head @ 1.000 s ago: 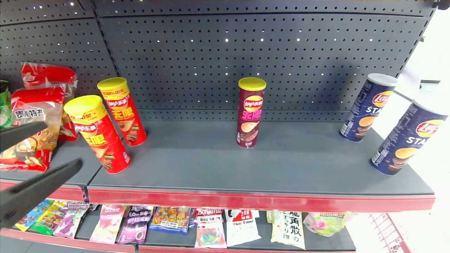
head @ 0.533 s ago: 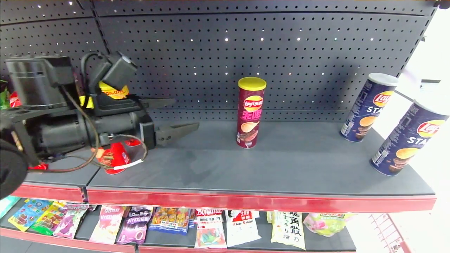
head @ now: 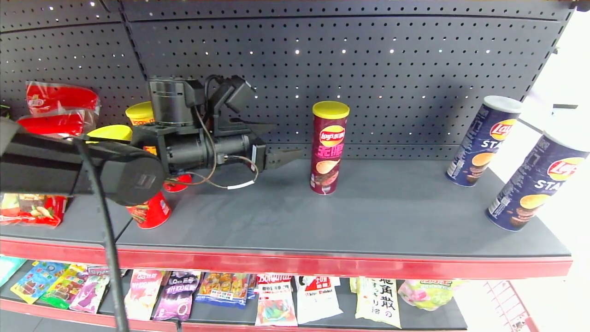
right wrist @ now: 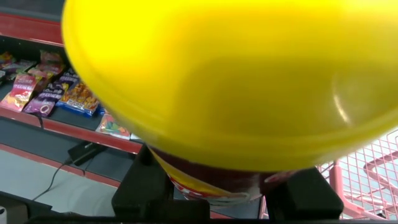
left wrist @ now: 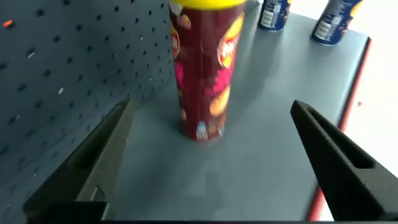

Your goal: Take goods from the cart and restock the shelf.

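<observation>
1. My left gripper (head: 288, 138): fingers were spread wide, holding nothing, level above the shelf (head: 368, 216).
2. Maroon can (head: 329, 147): stood upright near the shelf's back panel, just beyond my left fingertips and apart from them.
3. My right gripper (right wrist: 224, 190): apparently clamped on a yellow-lidded can (right wrist: 236, 74); the lid hid the contact.
4. Blue cans (head: 481, 138): two stood at the shelf's right end.

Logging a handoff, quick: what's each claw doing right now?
Left claw: open, empty.
Right claw: closed on a yellow-lidded can.
</observation>
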`<state>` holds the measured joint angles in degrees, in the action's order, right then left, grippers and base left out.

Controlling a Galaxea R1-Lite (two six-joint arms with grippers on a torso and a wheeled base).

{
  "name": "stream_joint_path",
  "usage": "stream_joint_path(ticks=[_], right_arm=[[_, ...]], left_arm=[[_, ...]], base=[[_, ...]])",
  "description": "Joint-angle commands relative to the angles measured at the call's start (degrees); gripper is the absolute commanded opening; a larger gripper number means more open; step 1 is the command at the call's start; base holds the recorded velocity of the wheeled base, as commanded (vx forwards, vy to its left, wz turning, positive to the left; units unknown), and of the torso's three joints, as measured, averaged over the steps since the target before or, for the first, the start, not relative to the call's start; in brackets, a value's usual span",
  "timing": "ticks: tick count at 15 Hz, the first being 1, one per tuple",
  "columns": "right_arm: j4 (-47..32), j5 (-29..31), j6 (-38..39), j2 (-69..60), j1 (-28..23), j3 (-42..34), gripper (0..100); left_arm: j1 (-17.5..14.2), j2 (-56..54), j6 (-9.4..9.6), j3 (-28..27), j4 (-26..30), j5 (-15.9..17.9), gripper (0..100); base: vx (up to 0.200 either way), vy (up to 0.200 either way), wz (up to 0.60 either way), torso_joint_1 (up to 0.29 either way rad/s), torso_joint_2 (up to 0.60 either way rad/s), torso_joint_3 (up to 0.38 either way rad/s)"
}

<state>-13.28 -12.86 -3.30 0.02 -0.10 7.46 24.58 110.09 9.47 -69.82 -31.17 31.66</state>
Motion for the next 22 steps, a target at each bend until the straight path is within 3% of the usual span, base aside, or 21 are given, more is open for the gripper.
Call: stream_joint_path(ticks=[1, 8, 12, 18, 22], right_arm=[[0.0, 0.0, 0.0, 0.0, 0.0, 0.0, 0], [0.0, 0.2, -0.1, 0.0, 0.0, 0.0, 0], [0.0, 0.3, -0.1, 0.0, 0.0, 0.0, 0], [0.0, 0.3, -0.1, 0.0, 0.0, 0.0, 0], [0.0, 0.3, -0.1, 0.0, 0.0, 0.0, 0]], left_arm=[[1.0, 7.1, -0.07, -6.6, 0.2, -0.1, 100], [3.0, 15.6, -0.16, -18.4, 0.5, -0.1, 100], [3.1, 17.1, -0.33, -22.0, 3.2, 0.2, 100], [4.7, 19.0, -3.67, -25.8, 3.8, 0.9, 100], [4.8, 21.0, -3.93, -29.0, 5.7, 0.8, 100]], base=[[0.0, 0.0, 0.0, 0.0, 0.0, 0.0], [0.0, 0.0, 0.0, 0.0, 0.0, 0.0], [0.0, 0.0, 0.0, 0.0, 0.0, 0.0], [0.0, 0.0, 0.0, 0.0, 0.0, 0.0], [0.0, 0.0, 0.0, 0.0, 0.0, 0.0]])
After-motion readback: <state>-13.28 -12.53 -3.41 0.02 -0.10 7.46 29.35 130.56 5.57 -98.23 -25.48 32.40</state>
